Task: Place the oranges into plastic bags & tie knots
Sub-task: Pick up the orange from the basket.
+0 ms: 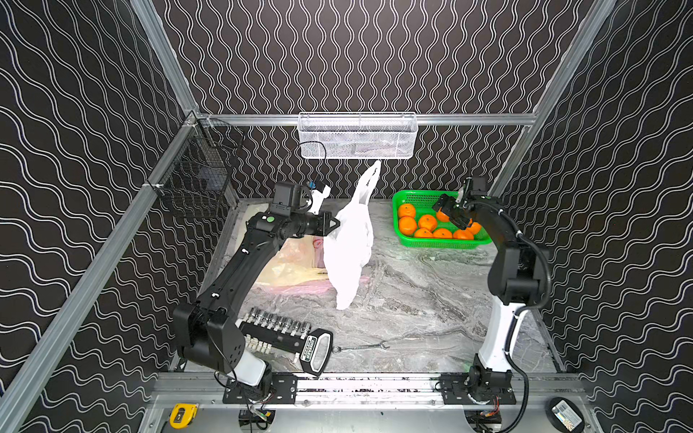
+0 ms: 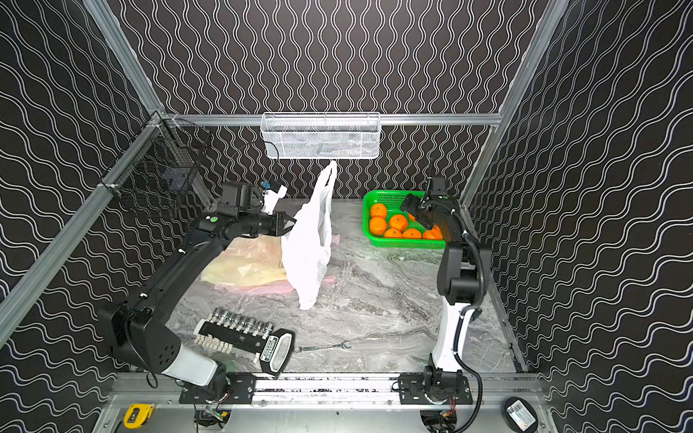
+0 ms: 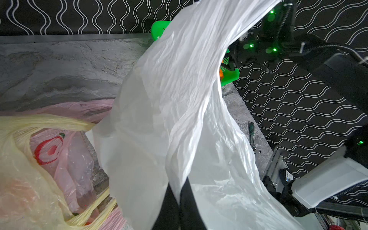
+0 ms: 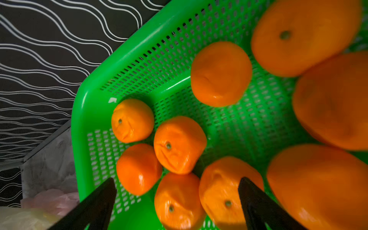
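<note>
In both top views the left gripper (image 1: 335, 224) (image 2: 288, 223) meets the upper side of the white bag (image 1: 348, 247) (image 2: 305, 255), which stands tall on the table (image 1: 412, 300), its handle reaching up to just under the wire tray (image 1: 356, 135); whether it hangs there cannot be told. Only the left wrist view shows the grasp: the black fingers (image 3: 169, 211) are clenched on a fold of the white film. It also shows the red print on the pink bag (image 3: 65, 159) under the yellow bag (image 3: 20, 169). From above, the right arm hides part of the green basket (image 1: 442, 244). The right wrist view shows nine oranges (image 4: 179, 145) inside it, with the right gripper (image 4: 176, 180) spread wide above them, grasping none.
</note>
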Motion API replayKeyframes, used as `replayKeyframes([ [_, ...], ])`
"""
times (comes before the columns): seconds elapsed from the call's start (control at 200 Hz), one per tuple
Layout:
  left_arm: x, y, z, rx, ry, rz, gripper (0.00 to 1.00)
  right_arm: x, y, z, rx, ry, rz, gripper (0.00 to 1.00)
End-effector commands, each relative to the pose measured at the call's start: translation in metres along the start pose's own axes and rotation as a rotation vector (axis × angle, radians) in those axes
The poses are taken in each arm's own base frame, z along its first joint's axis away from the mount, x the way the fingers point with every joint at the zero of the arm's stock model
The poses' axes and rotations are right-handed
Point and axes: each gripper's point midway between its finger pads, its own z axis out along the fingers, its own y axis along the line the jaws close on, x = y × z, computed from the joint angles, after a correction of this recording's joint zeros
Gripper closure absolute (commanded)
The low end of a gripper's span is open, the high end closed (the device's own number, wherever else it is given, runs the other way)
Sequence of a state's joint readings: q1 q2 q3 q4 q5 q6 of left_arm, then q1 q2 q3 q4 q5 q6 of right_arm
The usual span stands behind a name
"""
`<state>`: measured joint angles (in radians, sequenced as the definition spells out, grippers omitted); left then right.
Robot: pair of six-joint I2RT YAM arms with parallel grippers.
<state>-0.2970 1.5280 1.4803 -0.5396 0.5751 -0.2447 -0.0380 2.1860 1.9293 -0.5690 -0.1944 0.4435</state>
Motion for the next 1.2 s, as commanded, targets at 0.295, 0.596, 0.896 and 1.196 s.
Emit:
replayKeyframes([
  [0.295, -0.009, -0.007, 0.000, 0.041, -0.040, 0.005, 1.00, 0.025, -0.003, 0.055, 0.099, 0.121, -0.101, 0.00],
  [0.596, -0.004, -0.006, 0.000, 0.039, -0.034, -0.001, 1.00, 0.041, -0.007, 0.075, 0.247, 0.149, -0.212, 0.07],
  [0.896, -0.003, -0.006, 0.000, 0.045, -0.028, -0.002, 1.00, 0.039, -0.009, 0.074, 0.282, 0.143, -0.227, 0.30],
  [1.196, -0.008, -0.017, -0.002, 0.102, -0.050, -0.019, 1.00, 0.003, 0.011, 0.012, 0.170, 0.022, -0.131, 0.41],
])
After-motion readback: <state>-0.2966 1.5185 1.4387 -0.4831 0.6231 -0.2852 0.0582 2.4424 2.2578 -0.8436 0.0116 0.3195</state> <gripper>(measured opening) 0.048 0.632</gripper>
